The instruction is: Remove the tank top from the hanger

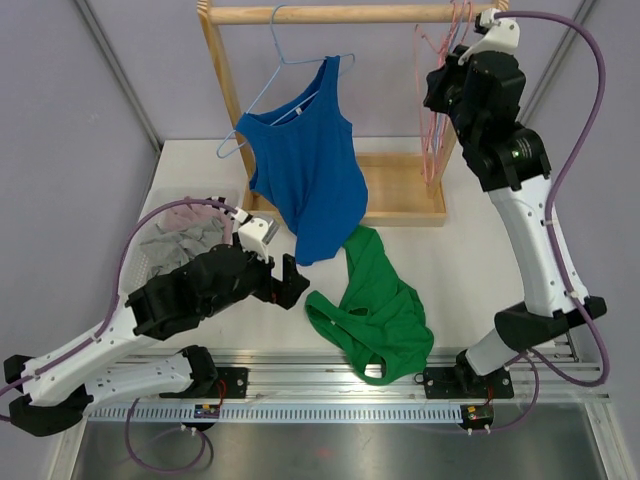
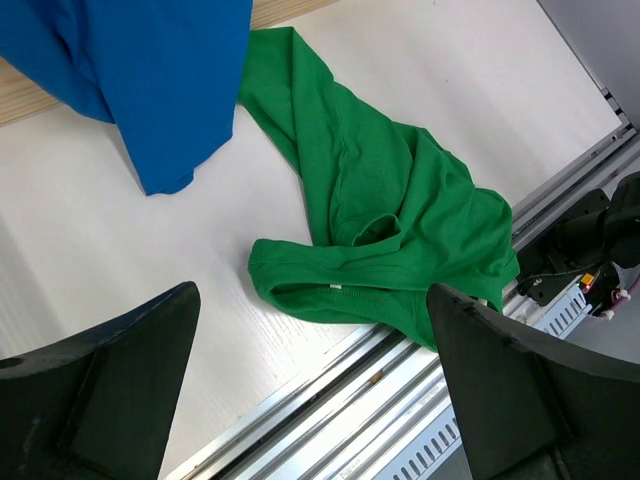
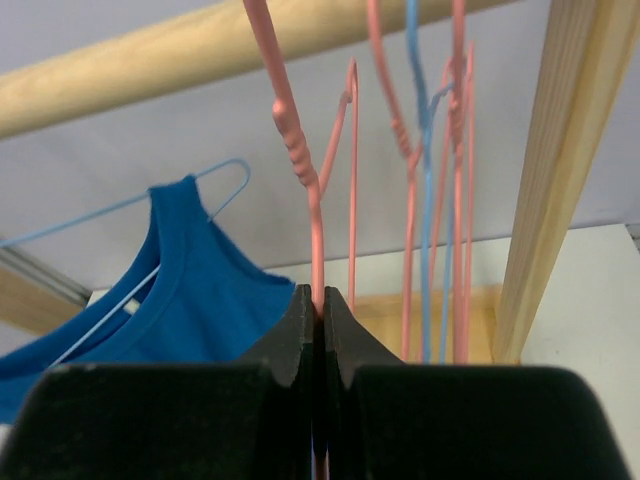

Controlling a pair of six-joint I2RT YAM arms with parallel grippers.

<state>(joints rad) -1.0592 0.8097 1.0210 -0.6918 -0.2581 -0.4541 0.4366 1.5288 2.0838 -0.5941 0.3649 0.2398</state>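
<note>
Mostly hidden behind its own wrist in the top view, the right gripper [image 3: 320,305] shows in its wrist view pinched tight on a pink hanger [image 3: 296,150]. That hanger's lower wire vanishes between the fingers, and the frame's top cuts off its hook. At lower left of the top view, the left gripper [image 2: 310,310] is spread wide and holds nothing. The blue tank top [image 1: 305,175] hangs askew on a blue hanger [image 1: 255,100] from the wooden rail [image 1: 340,14] at upper centre; whether its hem touches the white table [image 1: 470,250] cannot be told. A green garment [image 1: 375,310] lies crumpled on the table just below it, grey clothes [image 1: 185,238] sit at left, and grey walls stand around.
</note>
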